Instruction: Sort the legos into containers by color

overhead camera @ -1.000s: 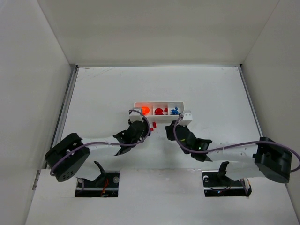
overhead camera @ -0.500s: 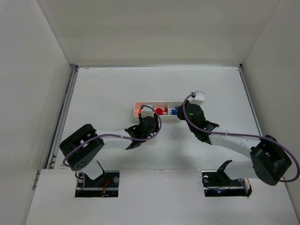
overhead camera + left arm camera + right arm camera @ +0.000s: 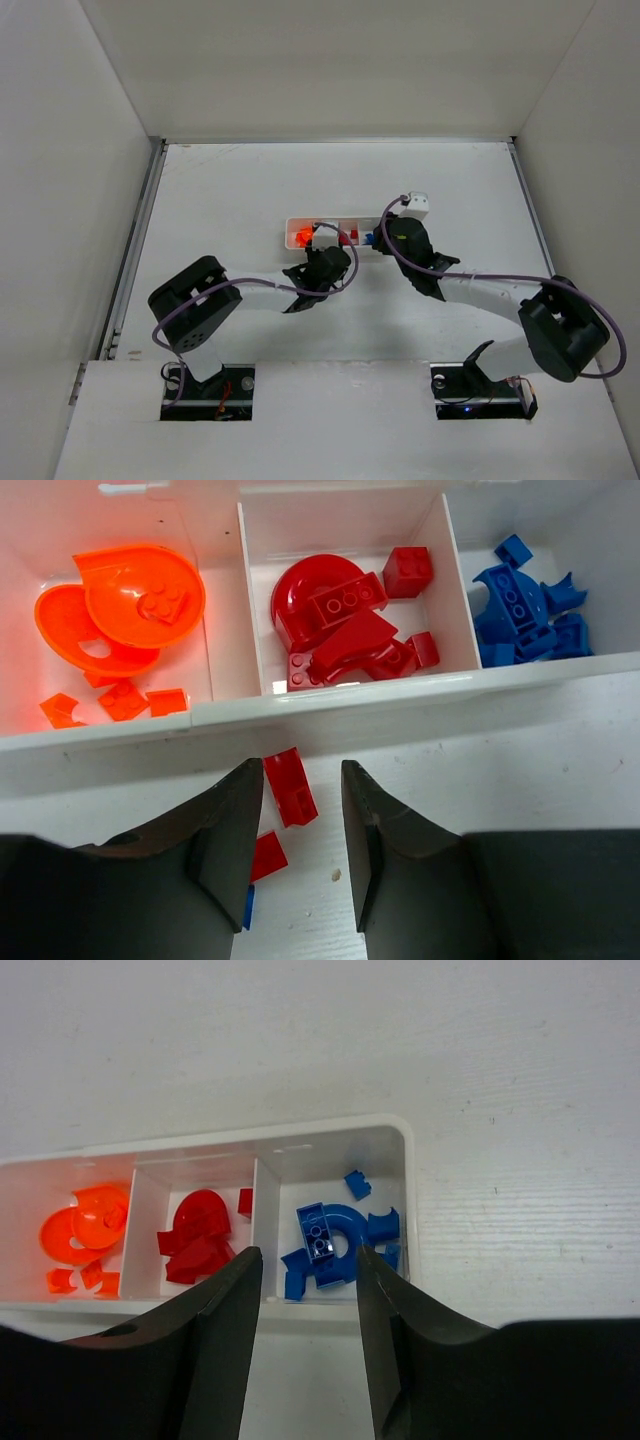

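Observation:
The white three-compartment tray [image 3: 292, 228] sits mid-table. In the left wrist view its front wall [image 3: 330, 702] runs across, with orange legos [image 3: 125, 605] in the left compartment, red legos [image 3: 340, 620] in the middle and blue legos [image 3: 525, 605] in the right. My left gripper [image 3: 302, 772] is open and low over the table just in front of the tray. A loose red brick [image 3: 290, 785] lies between its fingers, with a second red piece [image 3: 266, 856] and a blue sliver [image 3: 246, 908] by the left finger. My right gripper [image 3: 307, 1255] is open and empty above the blue compartment [image 3: 335, 1245].
The two arms [image 3: 260, 292] [image 3: 480, 290] reach in from the near edge and meet at the tray's front. White walls enclose the table on the left, back and right. In the right wrist view bare table [image 3: 500, 1050] lies beyond the tray.
My right gripper has swung from in front of the tray to above its right end. My left gripper has moved right and forward, up to the tray's front wall.

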### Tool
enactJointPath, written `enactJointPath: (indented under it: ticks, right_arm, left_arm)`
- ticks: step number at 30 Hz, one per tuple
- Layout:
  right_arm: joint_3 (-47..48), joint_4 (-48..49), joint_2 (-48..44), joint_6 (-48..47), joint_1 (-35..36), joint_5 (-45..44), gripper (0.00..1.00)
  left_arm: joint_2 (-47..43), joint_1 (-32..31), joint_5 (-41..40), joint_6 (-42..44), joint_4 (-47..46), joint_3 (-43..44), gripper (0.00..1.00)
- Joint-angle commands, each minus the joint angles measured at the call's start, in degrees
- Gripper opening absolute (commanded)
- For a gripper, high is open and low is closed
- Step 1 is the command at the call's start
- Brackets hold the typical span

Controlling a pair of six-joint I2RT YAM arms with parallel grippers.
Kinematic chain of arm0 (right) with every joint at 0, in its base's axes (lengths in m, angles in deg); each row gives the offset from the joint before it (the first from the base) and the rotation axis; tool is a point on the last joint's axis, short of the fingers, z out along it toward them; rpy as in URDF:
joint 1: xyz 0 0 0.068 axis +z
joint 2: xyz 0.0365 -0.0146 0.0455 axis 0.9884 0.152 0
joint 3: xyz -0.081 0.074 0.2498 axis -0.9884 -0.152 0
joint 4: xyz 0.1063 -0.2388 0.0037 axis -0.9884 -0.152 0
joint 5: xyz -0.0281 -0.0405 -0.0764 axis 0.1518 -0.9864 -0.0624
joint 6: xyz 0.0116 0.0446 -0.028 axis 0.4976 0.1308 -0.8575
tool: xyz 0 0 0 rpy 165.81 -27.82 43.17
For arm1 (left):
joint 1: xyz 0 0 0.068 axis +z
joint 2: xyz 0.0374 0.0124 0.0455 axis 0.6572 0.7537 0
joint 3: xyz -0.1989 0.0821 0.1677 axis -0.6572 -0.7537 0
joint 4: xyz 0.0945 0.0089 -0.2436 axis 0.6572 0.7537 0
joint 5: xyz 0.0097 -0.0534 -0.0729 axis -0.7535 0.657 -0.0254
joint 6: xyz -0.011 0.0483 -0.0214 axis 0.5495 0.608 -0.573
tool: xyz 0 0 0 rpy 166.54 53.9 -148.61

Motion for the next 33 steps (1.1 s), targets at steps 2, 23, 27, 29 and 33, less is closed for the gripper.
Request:
enactJointPath:
  ticks: [2,23,27,29,33]
  right_arm:
    - [1.1,1.5,-1.7,-0.4,0.8,-0.3,0.48]
    - [-0.6,1.9,-4.8,-0.4,2.8,-0.5,0.48]
    - [-0.7,1.9,-5.3,-0.4,3.1,-0.6,0.48]
    - [-0.8,1.9,-5.3,-0.5,3.2,-0.6,0.48]
    - [-1.0,1.9,-5.8,-0.5,3.2,-0.7,0.48]
  left_arm:
    - [1.3,-0.9,-3.9,0.0,3.0,3.8,0.33]
    - [6.2,-2.4,-7.1,-3.3,5.5,6.1,0.29]
    - [6.9,-1.9,-7.0,-3.4,5.7,6.7,0.29]
    - [6.9,-1.8,-7.0,-3.2,5.7,6.9,0.27]
    - [6.3,-2.0,-6.9,-3.1,5.9,6.2,0.19]
